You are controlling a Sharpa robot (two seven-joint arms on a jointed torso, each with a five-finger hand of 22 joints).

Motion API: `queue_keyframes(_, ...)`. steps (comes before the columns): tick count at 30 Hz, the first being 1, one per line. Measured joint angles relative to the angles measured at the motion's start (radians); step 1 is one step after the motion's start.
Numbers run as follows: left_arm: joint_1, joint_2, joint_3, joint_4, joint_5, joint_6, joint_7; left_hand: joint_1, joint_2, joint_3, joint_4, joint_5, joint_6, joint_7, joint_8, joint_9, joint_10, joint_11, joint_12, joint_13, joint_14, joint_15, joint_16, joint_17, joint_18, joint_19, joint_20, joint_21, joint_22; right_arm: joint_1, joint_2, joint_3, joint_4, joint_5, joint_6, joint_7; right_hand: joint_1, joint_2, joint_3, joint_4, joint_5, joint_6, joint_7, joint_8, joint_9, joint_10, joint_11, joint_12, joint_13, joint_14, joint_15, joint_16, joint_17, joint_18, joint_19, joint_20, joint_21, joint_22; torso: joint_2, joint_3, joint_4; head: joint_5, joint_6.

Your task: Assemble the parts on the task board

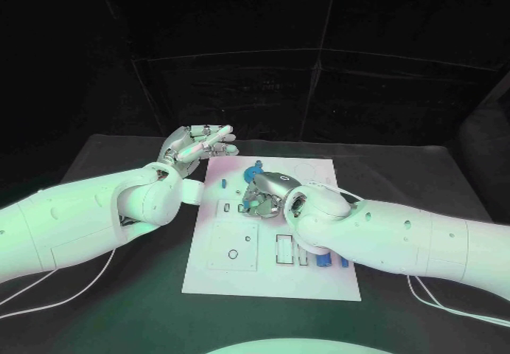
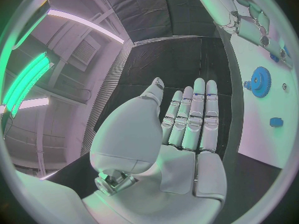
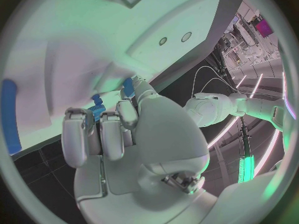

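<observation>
Black tabletop carries the white rectangular task board at frame centre. Left hand hovers beyond the board's upper-left corner, fingers straight, holding nothing. Right hand, over mid-board, pinches a small blue ribbed part; a blue gear lies near the top edge.

No text, label, brand, number or sign can be read anywhere in these views. The task board carries only outlines and cut-outs toward the lower middle of the head view, with no legible marking among them.
</observation>
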Motion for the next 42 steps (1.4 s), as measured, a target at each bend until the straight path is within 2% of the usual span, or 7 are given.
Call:
queue_keyframes(3, 0.0, 0.0, 0.0, 0.0, 0.0, 0.0, -0.001, 0.0, 0.0, 0.0, 0.0, 0.0, 0.0, 0.0, 0.0, 0.0, 0.0, 0.0, 0.0, 0.0, 0.0, 0.0, 0.0, 0.0, 0.0, 0.0, 0.0, 0.0, 0.0, 0.0, -0.001, 0.0, 0.001, 0.0, 0.004, 0.001, -0.005, -0.005, 0.007, 0.001, 0.0, -0.025, 0.006, -0.01, -0.001, -0.013, 0.012, -0.016, -0.01, 0.0, 0.0, 0.0, 0.0, 0.0, 0.0, 0.0, 0.0, 0.0, 0.0, 0.0, 0.0, -0.001, 0.0)
queue_keyframes(7, 0.0, -0.001, 0.0, -0.002, 0.0, 0.001, -0.001, 0.0, 0.0, 0.0, 0.0, 0.0, 0.0, 0.0, 0.0, 0.0, 0.0, 0.0, 0.0, 0.0, 0.0, 0.0, 0.0, 0.0, 0.0, 0.0, 0.0, 0.0, 0.0, -0.001, -0.003, -0.001, 0.003, -0.001, 0.008, 0.001, -0.01, -0.01, 0.009, 0.001, 0.0, -0.033, 0.011, -0.017, -0.006, -0.021, 0.014, -0.022, -0.016, 0.0, 0.007, 0.0, 0.0, 0.0, 0.0, 0.0, 0.0, 0.0, 0.0, -0.0001, 0.0, -0.002, -0.002)
queue_keyframes(18, 0.0, -0.001, 0.0, -0.003, 0.0, 0.003, -0.002, 0.0, 0.0, 0.0, 0.0, 0.0, 0.0, 0.0, 0.0, 0.0, 0.0, 0.0, 0.0, 0.0, 0.0, 0.0, 0.0, 0.0, 0.0, 0.0, 0.0, 0.0, 0.0, -0.001, -0.003, -0.001, 0.006, -0.003, 0.01, -0.005, -0.014, -0.021, 0.01, 0.001, 0.001, -0.043, 0.015, -0.021, -0.003, -0.024, 0.017, -0.028, -0.021, 0.0, 0.007, 0.0, 0.0, 0.0, -0.004, 0.004, 0.0, 0.0, 0.0, -0.0002, 0.0, -0.004, -0.006)
queue_keyframes(29, 0.0, -0.002, 0.0, -0.003, 0.0, 0.004, -0.003, 0.0, 0.0, 0.0, 0.0, 0.0, 0.004, 0.004, 0.0, 0.0, 0.0, 0.0, 0.0, 0.0, 0.0, 0.0, 0.0, 0.002, 0.0, 0.003, -0.003, 0.0, -0.001, -0.003, -0.002, -0.002, 0.007, -0.004, 0.0, -0.015, -0.052, -0.06, -0.006, 0.017, -0.006, -0.078, 0.024, -0.032, -0.002, -0.04, 0.026, -0.051, -0.042, 0.004, 0.018, -0.004, 0.001, 0.0, -0.011, 0.011, 0.0, 0.0, -0.001, -0.0004, 0.0009, -0.003, -0.004)
queue_keyframes(42, 0.0, -0.001, 0.0, -0.005, 0.0, 0.006, -0.006, 0.0, 0.0, 0.0, 0.0, 0.0, 0.004, 0.004, 0.0, 0.0, 0.0, 0.0, 0.0, 0.0, 0.0, 0.0, 0.0, 0.002, 0.0, 0.003, -0.003, 0.0, -0.001, -0.004, -0.002, -0.003, 0.005, -0.004, -0.014, -0.022, -0.056, -0.064, -0.013, 0.024, -0.006, -0.083, 0.023, -0.036, -0.002, -0.042, 0.028, -0.054, -0.044, 0.004, 0.018, -0.004, 0.001, 0.0, -0.011, 0.011, -0.002, 0.0, -0.001, -0.0004, 0.0011, -0.003, -0.003)
